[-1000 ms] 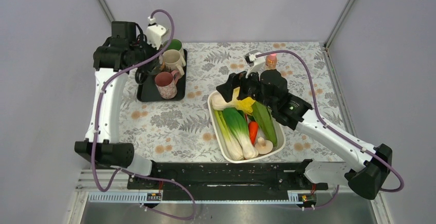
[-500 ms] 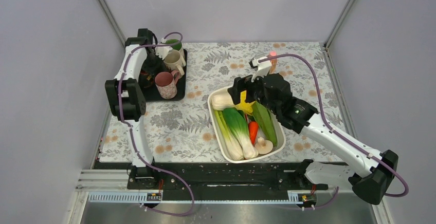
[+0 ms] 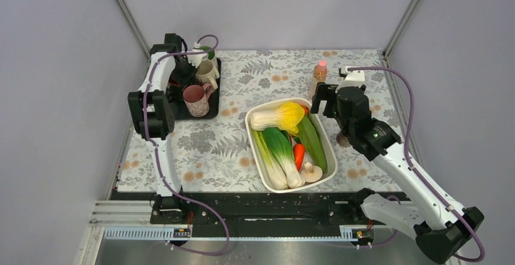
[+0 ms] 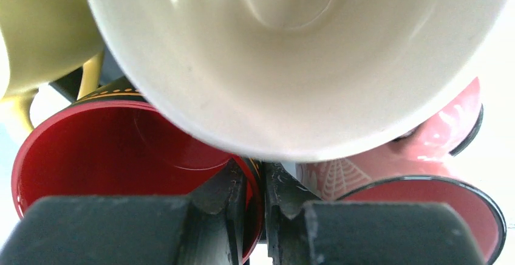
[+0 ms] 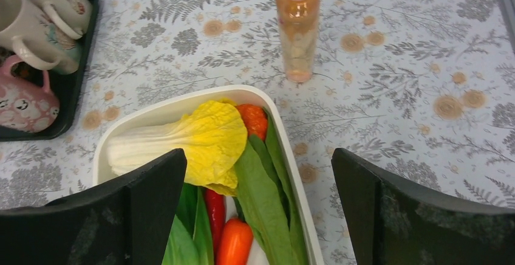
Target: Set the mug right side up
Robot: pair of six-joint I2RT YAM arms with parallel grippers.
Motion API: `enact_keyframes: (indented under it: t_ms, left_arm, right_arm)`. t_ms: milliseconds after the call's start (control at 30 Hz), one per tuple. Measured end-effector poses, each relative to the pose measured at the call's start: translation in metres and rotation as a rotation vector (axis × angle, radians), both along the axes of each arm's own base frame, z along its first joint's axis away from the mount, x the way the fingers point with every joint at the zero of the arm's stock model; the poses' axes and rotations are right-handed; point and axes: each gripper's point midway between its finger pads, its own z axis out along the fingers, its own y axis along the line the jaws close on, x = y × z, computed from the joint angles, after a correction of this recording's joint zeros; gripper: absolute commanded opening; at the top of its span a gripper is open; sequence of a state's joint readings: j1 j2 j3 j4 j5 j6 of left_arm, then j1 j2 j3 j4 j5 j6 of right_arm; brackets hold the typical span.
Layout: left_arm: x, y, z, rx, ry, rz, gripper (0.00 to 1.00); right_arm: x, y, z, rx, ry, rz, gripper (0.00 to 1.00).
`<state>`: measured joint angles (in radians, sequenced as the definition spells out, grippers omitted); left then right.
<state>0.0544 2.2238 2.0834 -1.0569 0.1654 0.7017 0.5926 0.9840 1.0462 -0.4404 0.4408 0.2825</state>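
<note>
Several mugs stand on a black tray (image 3: pixel 209 112) at the back left. My left gripper (image 4: pixel 262 174) is down among them and also shows in the top view (image 3: pixel 183 73). It is shut on the rim of a black mug with a red inside (image 4: pixel 109 155), one finger inside and one outside. A cream mug (image 4: pixel 291 58) fills the view above my fingers, open side toward the camera. A pink patterned mug (image 4: pixel 425 174) is on the right and shows in the top view (image 3: pixel 195 99). My right gripper (image 5: pixel 261 210) is open and empty.
A white bin (image 3: pixel 258 155) of vegetables sits mid-table, under my right gripper (image 3: pixel 325 98). A peach bottle with a pink cap (image 3: pixel 318 76) stands upright behind the bin. A green mug (image 3: pixel 208 52) is at the tray's far end.
My right arm has swung from the bin's left side to its far right corner. My left arm changed pose a second ago; its gripper has stayed at the tray since.
</note>
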Motion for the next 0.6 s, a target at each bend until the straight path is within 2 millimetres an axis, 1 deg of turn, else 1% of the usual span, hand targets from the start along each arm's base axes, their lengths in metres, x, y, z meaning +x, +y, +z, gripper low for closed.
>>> enact_keyframes:
  t_ms: [100,200,233,333,367,433,533,600]
  left_arm:
    - [0.003,-0.008,-0.003,-0.043,0.003,-0.010,0.00]
    - [0.004,-0.011,-0.006,-0.061,0.005,-0.010,0.00]
    - [0.005,-0.011,-0.008,-0.065,0.008,-0.007,0.06]
    - [0.008,-0.012,-0.012,-0.073,0.011,0.006,0.17]
    - [0.010,-0.012,-0.012,-0.077,0.006,0.014,0.21]
    - [0.014,-0.010,-0.011,-0.082,-0.004,0.034,0.36]
    - [0.022,-0.004,-0.007,-0.091,-0.042,0.069,0.53]
    - [0.028,0.000,-0.001,-0.097,-0.075,0.088,0.62]
  right_arm:
    - [0.000,-0.017,-0.006,-0.007,0.017,-0.050,1.00]
    - [0.005,-0.039,-0.018,-0.026,0.046,-0.121,0.99]
    - [0.007,-0.048,-0.025,-0.033,0.061,-0.151,0.99]
    - [0.012,-0.079,-0.052,-0.057,0.129,-0.254,0.98]
    - [0.012,-0.092,-0.065,-0.068,0.163,-0.295,0.98]
    - [0.011,-0.109,-0.086,-0.096,0.223,-0.347,0.99]
    - [0.005,-0.129,-0.122,-0.151,0.340,-0.379,1.00]
    - [0.003,-0.135,-0.137,-0.179,0.397,-0.349,0.99]
